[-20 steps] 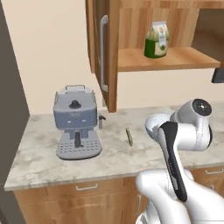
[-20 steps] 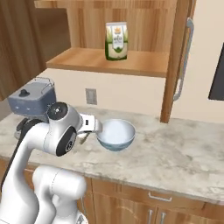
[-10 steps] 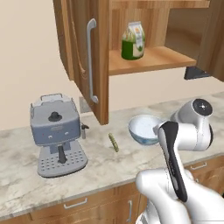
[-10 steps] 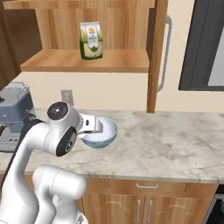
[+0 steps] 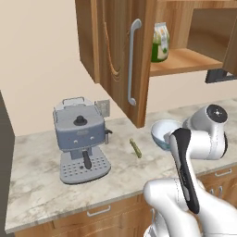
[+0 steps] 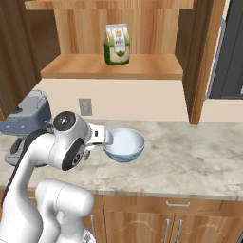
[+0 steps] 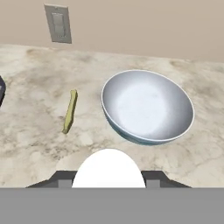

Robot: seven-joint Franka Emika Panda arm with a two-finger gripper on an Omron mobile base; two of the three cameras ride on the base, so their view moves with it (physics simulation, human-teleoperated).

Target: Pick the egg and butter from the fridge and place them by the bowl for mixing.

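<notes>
In the hand view a white egg [image 7: 108, 168] sits between my gripper's [image 7: 108, 178] two dark fingertips [image 7: 61, 177], so the gripper is shut on it. It hangs over the marble counter just in front of the pale blue-grey bowl [image 7: 146, 107]. The thin yellowish butter [image 7: 69, 111] lies flat on the counter, left of the bowl and apart from it. From the base, the bowl [image 6: 124, 144] stands right beside my hand [image 6: 101, 137]; the butter [image 5: 135, 148] lies between the bowl [image 5: 163, 133] and the coffee machine. A tall dark grey side, apparently the fridge [image 5: 3, 176], closes the counter's left end.
A grey coffee machine [image 5: 81, 139] stands left on the counter. Above it hangs an open wooden cabinet door [image 5: 125, 55], and a green-labelled package [image 6: 116, 44] stands on the shelf. A wall socket [image 7: 57, 23] is behind the butter. Bare counter [image 6: 190, 161] stretches right of the bowl.
Both base views have shifted, so the base has moved; the bowl now sits close to my hand. The egg stays in the gripper and the butter lies where it was.
</notes>
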